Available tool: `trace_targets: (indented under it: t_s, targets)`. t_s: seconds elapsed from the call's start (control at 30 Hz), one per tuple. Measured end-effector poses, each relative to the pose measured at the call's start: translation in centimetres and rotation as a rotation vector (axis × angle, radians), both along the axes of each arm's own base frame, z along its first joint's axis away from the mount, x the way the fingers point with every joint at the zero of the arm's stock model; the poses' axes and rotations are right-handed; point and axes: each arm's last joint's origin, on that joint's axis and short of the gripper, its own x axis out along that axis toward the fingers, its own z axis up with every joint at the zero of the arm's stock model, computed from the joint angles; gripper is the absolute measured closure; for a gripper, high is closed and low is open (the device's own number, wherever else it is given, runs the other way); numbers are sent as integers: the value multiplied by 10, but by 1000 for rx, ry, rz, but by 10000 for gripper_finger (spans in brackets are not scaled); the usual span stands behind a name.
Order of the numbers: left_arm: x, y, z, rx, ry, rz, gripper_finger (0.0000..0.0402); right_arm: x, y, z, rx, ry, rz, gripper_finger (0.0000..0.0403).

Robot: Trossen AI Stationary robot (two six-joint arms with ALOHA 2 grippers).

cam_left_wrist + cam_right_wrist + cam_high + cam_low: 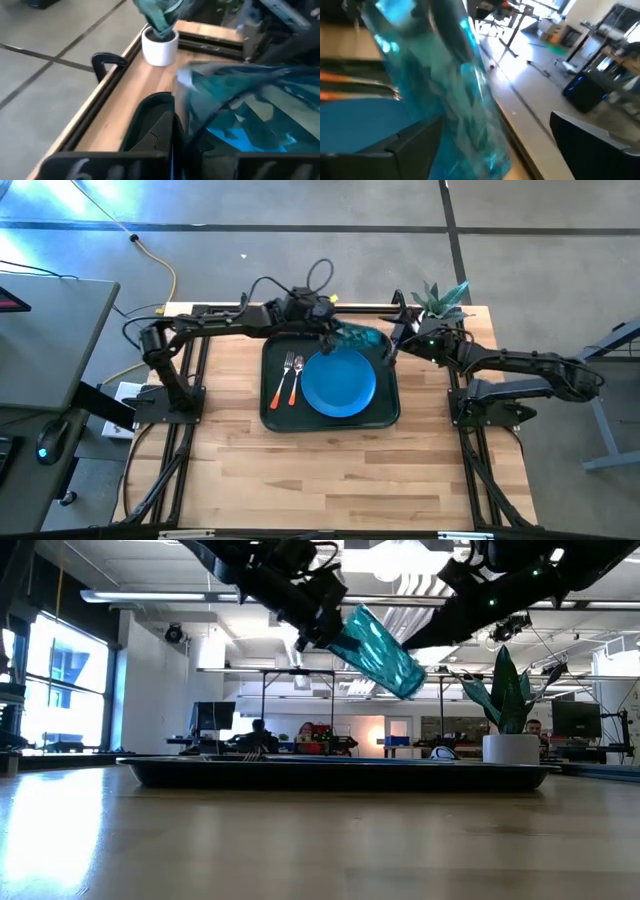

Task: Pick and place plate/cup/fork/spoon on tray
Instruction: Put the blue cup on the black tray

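The teal cup (357, 337) hangs tilted in the air over the far right part of the dark green tray (330, 425); it also shows in the low view (380, 650). My left gripper (327, 330) is shut on its upper end. My right gripper (393, 348) is open at the cup's other end, with the cup (450, 100) between its fingers; I cannot tell if they touch. The blue plate (338, 383) lies on the tray. The orange-handled fork and spoon (288, 383) lie side by side on the tray, left of the plate. My left gripper holds the cup by its upper end (345, 625), reaching over from the table's left along the far edge. One finger (155, 125) lies against the cup's wall; the cup hides the other. The cup is lifted clear of the tray and slants down toward the table's right.
A white pot with a green plant (440, 302) stands at the table's far right corner, just behind my right gripper; it also shows in the low view (510, 747). The wooden table is bare in front of the tray (330, 480).
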Motion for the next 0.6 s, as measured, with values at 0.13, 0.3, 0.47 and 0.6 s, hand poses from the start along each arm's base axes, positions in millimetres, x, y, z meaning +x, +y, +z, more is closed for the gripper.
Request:
trace_targets:
  t_s: [0.13,0.3,0.47,0.6]
  targets:
    - [10,1,-6,22,29,-15,392,14,1,-1,-13,108,19,28]
    - [14,0,-6,35,9,-16,392,35,1,-4,49,210,74,25]
    - [18,2,-8,50,-4,-14,391,46,-1,4,66,229,86,24]
    - [20,3,-11,35,-8,-10,391,50,-2,10,102,237,92,24]
